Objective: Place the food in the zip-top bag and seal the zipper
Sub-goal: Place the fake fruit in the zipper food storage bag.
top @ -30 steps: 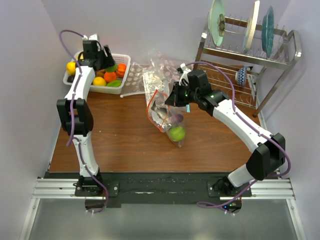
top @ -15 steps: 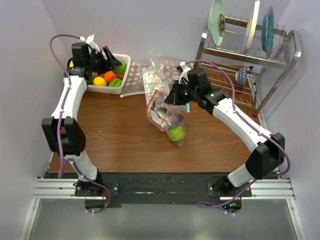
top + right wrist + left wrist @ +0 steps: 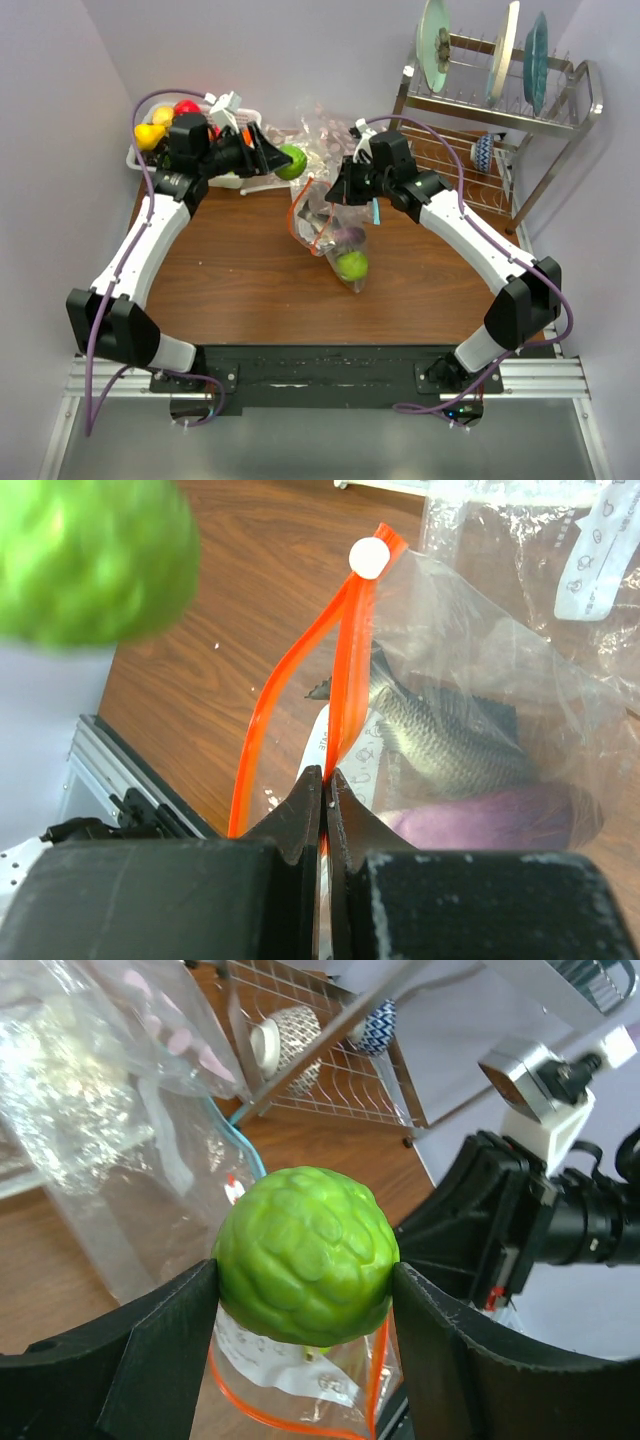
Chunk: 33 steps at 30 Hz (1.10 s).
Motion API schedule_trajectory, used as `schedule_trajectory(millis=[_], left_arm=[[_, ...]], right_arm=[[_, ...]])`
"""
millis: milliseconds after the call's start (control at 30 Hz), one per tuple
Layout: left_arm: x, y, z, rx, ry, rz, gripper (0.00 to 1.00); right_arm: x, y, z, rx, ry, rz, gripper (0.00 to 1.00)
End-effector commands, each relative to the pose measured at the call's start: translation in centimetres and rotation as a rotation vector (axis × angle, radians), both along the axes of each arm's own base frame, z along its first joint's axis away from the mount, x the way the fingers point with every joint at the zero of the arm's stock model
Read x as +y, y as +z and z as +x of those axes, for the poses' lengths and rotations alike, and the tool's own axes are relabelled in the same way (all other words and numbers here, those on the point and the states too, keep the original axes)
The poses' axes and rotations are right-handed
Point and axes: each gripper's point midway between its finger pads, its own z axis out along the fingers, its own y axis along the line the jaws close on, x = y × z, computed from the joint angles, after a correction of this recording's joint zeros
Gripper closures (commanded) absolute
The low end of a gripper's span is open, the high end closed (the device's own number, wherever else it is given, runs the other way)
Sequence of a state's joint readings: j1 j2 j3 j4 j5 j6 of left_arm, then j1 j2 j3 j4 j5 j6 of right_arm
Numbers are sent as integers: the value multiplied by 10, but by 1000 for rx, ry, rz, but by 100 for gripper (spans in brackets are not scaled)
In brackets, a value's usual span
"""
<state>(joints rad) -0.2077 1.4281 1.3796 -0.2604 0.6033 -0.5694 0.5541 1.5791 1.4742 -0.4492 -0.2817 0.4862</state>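
My left gripper is shut on a bumpy green toy fruit, held in the air just left of the zip-top bag. In the left wrist view the green fruit fills the gap between both fingers, above the bag's open mouth with its orange-red zipper. My right gripper is shut on one side of the zipper and holds the mouth up and open. Inside the bag lie a green fruit, a purple piece and a dark silvery piece.
A white basket at the back left holds yellow, red and orange toy food. Another clear bag with a blue-green strip lies behind. A metal dish rack with plates stands at the back right.
My left arm lifted the green fruit out of the basket and swung right toward the bag's mouth. The right gripper kept its grip on the zipper and shifted slightly back.
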Motion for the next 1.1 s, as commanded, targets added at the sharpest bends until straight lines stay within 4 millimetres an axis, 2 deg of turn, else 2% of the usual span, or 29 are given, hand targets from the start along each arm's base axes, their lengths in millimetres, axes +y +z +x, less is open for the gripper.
schedule_trajectory(millis=[0,33,100,167,333,667,800,933,1000,1033,1067], left_arm=[[-13,13,-28,-30,-49,-64,53],[-15,4,-33,-10,-54,-66,53],[-27,2,-44,-11,-85,-79,53],[-36,-9,-52,12,-109,-72,53],[-44,-36,-58,49,-104,-58,53],[-52,-74,-40,69,-9,41,54],[-58,-82,-38,65,11,71,54],[-62,-80,-34,20,55,80,54],[-67,-83,-35,12,62,83,50],[-71,-76,-32,-20,64,64,47],[-76,-76,-34,-24,59,60,41]], right_arm=[[0,32,2,-62,2,44,100],[-1,35,1,-69,2,47,100],[-2,37,0,-73,0,47,100],[-3,39,-1,-79,-2,44,100],[-7,35,-3,-76,-10,33,100],[-14,31,-8,-74,-30,27,100],[-18,31,-9,-78,-38,13,100],[-23,31,-11,-85,-49,-3,100],[-25,31,-11,-90,-56,-7,100],[-26,30,-12,-88,-57,-7,100],[-26,29,-13,-88,-58,-8,100]])
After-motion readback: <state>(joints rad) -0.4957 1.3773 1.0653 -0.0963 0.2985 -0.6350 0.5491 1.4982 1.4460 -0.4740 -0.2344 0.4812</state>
